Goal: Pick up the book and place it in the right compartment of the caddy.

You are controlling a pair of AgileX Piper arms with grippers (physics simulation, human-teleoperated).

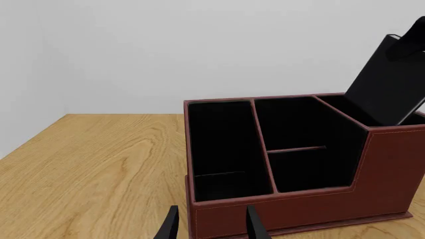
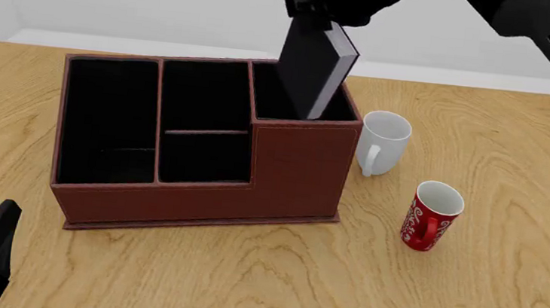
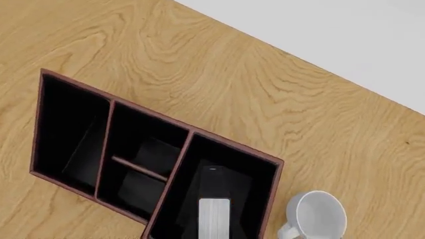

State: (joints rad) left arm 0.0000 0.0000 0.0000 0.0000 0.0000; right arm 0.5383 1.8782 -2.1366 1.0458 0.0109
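Front view: right end effector [image 2: 314,15] grips the thin, stiff, light book [image 2: 313,71] at its top edge, lower end inside the caddy's [image 2: 200,196] right compartment; left end effector [image 1: 211,224] open.

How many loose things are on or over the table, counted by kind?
Mugs: 2, white mug and red mug
Book: 1
Caddy: 1
Total: 4
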